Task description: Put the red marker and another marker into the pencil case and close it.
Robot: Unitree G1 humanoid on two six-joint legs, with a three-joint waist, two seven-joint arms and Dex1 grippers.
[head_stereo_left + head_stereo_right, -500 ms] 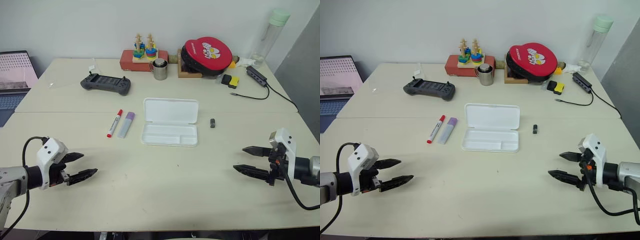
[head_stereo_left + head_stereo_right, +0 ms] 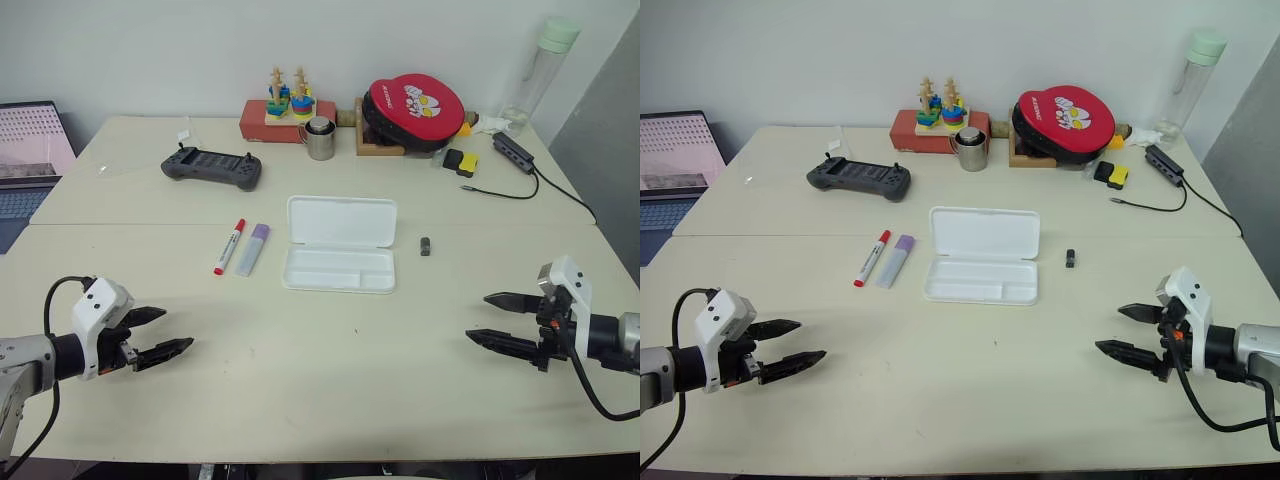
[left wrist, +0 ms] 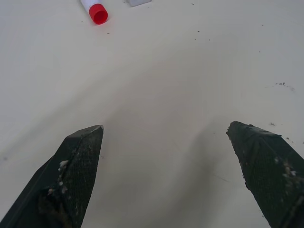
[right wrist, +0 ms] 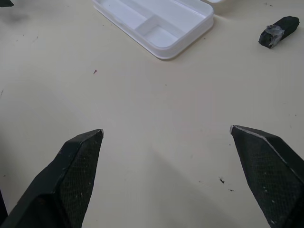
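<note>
While the case [image 2: 340, 244] lay open at mid-table, lid folded back toward the far side and divided tray facing up, it stood ready to receive both markers. The red marker [image 2: 229, 246] and the lilac marker [image 2: 252, 248] lay side by side on the table [image 2: 300, 400] just left of the case, parallel and close together but apart from it, neither yet loaded. A small dark object [image 2: 425, 246] lay to the right of the case. The left gripper [image 2: 158, 333] hovered low over the near left table edge, fingers spread wide and holding nothing, pointing inward toward the middle. The right gripper [image 2: 500, 320] mirrored it at the near right, likewise wide open and empty. Judged from this layout, the left arm was better placed for the markers, the right for the lid.
</note>
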